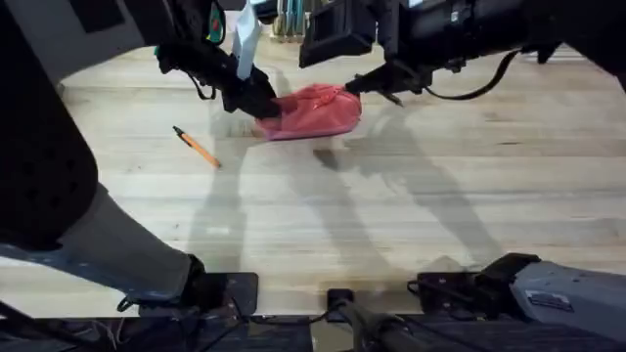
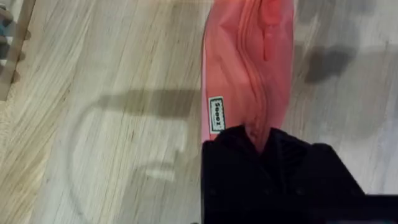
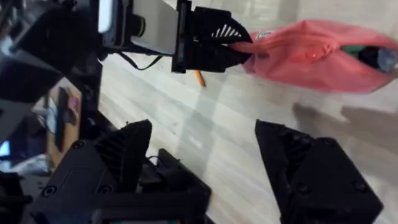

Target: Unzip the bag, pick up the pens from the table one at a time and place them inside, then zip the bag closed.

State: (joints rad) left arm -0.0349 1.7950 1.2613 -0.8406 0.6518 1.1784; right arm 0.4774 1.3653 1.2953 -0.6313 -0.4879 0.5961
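Two end effectors — left (image 1: pixel 262 106), right (image 1: pixel 354 85) — one bag (image 1: pixel 313 112), one orange pen (image 1: pixel 197 147).

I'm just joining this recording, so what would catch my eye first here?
The soft salmon-pink fabric pouch at the far middle of the pale wooden plank table, its end pinched by the left gripper. The right gripper hangs open near its other end, and a slim orange pen lies alone to the left.

Bag (image 1: pixel 311 111): lies on the bench (image 1: pixel 411 205), far centre. Left end effector (image 1: pixel 262 105): at the bag's left end, touching it. Right end effector (image 1: pixel 364 82): at the bag's right end. Pen (image 1: pixel 197 147): on the bench, left of and nearer than the bag, well apart.
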